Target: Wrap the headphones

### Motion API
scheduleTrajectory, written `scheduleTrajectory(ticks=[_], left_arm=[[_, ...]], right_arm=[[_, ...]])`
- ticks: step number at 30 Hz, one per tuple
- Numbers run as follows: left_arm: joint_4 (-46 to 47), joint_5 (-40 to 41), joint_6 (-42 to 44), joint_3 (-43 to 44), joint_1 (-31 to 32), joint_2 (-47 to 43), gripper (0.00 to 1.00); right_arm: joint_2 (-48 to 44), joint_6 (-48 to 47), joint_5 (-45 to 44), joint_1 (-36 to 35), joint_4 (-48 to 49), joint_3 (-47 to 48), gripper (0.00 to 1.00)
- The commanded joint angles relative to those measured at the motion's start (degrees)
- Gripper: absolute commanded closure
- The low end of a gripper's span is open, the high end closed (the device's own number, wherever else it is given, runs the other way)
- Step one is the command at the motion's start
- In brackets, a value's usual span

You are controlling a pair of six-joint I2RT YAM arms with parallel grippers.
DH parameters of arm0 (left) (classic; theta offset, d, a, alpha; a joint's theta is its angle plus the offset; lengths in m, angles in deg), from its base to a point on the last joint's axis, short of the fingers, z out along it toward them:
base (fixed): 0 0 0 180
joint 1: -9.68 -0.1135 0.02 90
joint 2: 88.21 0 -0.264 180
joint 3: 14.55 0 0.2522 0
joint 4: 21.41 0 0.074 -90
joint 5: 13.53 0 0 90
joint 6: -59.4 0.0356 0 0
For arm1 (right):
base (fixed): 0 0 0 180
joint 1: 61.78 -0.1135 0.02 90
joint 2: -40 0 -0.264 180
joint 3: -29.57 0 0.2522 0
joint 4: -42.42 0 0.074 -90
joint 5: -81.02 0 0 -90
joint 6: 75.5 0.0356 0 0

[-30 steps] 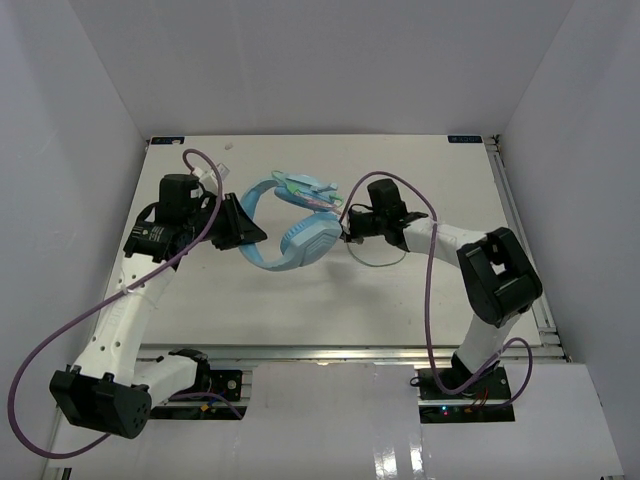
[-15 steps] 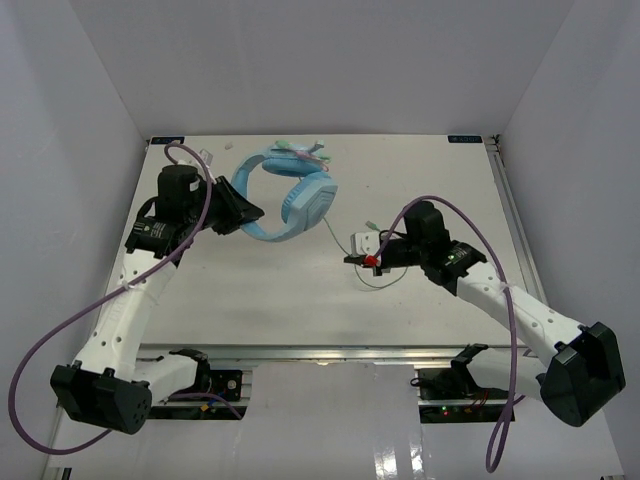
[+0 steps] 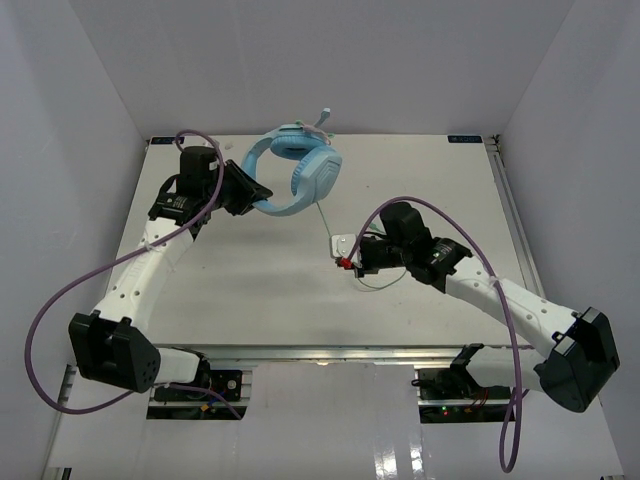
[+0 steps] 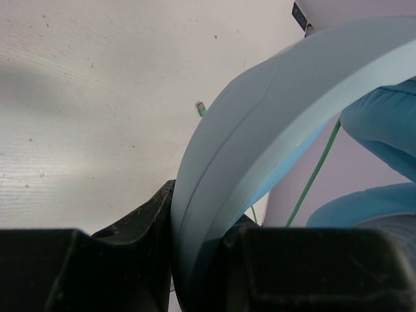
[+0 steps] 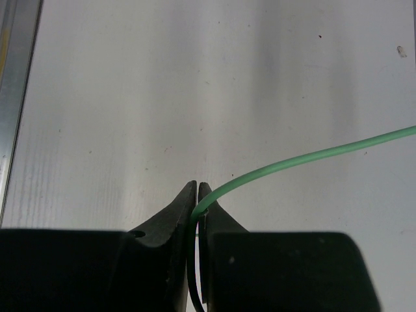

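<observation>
left pincer (image 4: pixel 195 218) clamped on the headband (image 4: pixel 260 123) of the headphones (image 3: pixel 300 172), which it holds raised at the far side of the surface (image 3: pixel 250 295). right pincer (image 5: pixel 196 194) pinched shut on the thin green cable (image 5: pixel 312 155), raised over mid-surface and well apart from the headset. step looks like winding. next move likely calls for carrying the cable round the headband without slack or slip.

1. Top external: high behind the near edge, looking down on the whole table (image 3: pixel 250 290).
2. Left wrist: very near the headphones (image 4: pixel 260 130), also seen from above.
3. Right wrist: well above the table, on the cable (image 5: pixel 312 154).
</observation>
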Motion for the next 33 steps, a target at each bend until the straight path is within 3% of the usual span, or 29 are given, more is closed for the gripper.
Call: scheduleTrajectory(ticks=[1, 11, 22, 33], left_arm=[[11.26, 5.72, -4.22, -0.06, -0.09, -0.37, 1.0], [14.36, 13.71, -1.13, -2.99, 2.04, 2.19, 1.0], [10.32, 26.42, 6.69, -1.14, 5.78, 8.82, 1.0], [4.2, 30.25, 14.19, 3.3, 12.79, 18.22, 1.0]], right_arm=[[1.07, 1.6, -2.23, -2.1, -2.22, 3.01, 0.9], [1.22, 1.01, -4.5, -3.69, -4.65, 6.63, 0.84], [0.8, -5.69, -20.39, -4.81, -3.43, 9.87, 0.86], [2.31, -14.33, -37.79, -6.77, 2.88, 12.73, 0.89]])
